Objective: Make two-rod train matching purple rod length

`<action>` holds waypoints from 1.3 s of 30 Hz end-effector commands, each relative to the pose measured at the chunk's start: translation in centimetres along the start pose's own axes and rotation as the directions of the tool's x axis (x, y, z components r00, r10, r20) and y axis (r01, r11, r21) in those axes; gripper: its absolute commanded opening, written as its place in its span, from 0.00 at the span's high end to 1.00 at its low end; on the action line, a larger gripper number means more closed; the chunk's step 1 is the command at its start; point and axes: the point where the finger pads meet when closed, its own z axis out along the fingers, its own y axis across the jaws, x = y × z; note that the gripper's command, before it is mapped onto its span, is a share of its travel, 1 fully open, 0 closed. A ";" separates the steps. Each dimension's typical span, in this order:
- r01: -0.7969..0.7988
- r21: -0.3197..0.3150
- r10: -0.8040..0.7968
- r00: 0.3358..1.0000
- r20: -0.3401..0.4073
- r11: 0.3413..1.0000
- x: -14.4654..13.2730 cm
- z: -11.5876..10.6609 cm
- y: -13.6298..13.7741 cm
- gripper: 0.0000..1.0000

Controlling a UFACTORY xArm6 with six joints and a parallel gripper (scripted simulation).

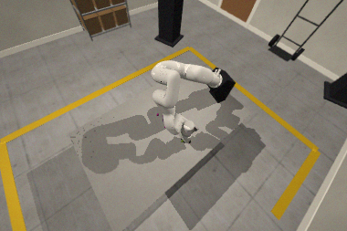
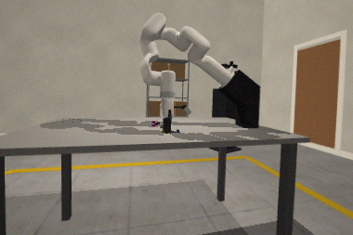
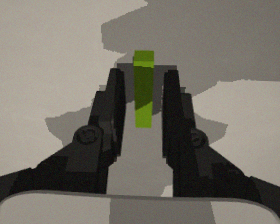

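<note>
The lime rod (image 3: 143, 117) (image 1: 182, 141) lies flat on the table, lengthwise between the finger pads in the wrist view. My gripper (image 3: 144, 88) (image 2: 167, 131) points down at table height, partly open, with a gap on each side of the lime rod. A small blue rod (image 2: 177, 131) shows just right of the fingers in the exterior view. A magenta-coloured rod (image 1: 158, 114) lies farther back, left of the arm. Magenta and purple spots (image 2: 154, 124) show behind the gripper; I cannot tell their exact colours or lengths. The fingers and arm hide part of this area.
The grey table (image 2: 116, 142) carries broad arm shadows. Tiny dark specks lie at its far left in the top view. The black robot base (image 1: 221, 85) (image 2: 246, 99) stands at the table's right side.
</note>
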 end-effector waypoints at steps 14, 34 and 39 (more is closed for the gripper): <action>0.000 -0.001 0.000 1.000 0.001 1.000 -0.1 0.0 0.0 0.96; 0.000 -0.001 0.000 1.000 0.001 1.000 -0.1 0.0 0.0 0.96; 0.000 -0.001 0.000 1.000 0.001 1.000 -0.1 0.0 0.0 0.96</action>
